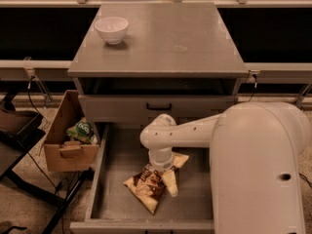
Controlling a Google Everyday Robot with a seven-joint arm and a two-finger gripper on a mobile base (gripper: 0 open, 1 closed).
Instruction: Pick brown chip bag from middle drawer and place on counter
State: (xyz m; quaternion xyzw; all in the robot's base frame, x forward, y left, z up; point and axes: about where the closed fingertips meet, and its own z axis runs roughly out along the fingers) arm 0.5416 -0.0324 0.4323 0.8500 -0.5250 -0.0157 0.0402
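Note:
The brown chip bag (148, 188) lies on the grey floor of the open middle drawer (117, 179), dark brown and tan, its top end tucked under my wrist. My gripper (161, 167) points straight down onto the bag's upper end, hidden beneath the white wrist and arm (195, 133). The counter (185, 30) is the flat grey top of the cabinet, above and behind the drawer.
A white bowl (111, 29) stands at the counter's back left. A closed drawer front with a black handle (158, 106) is just above my arm. A cardboard box (66, 140) with a green packet (82, 129) sits left of the drawer. My large white arm body (258, 174) fills the right.

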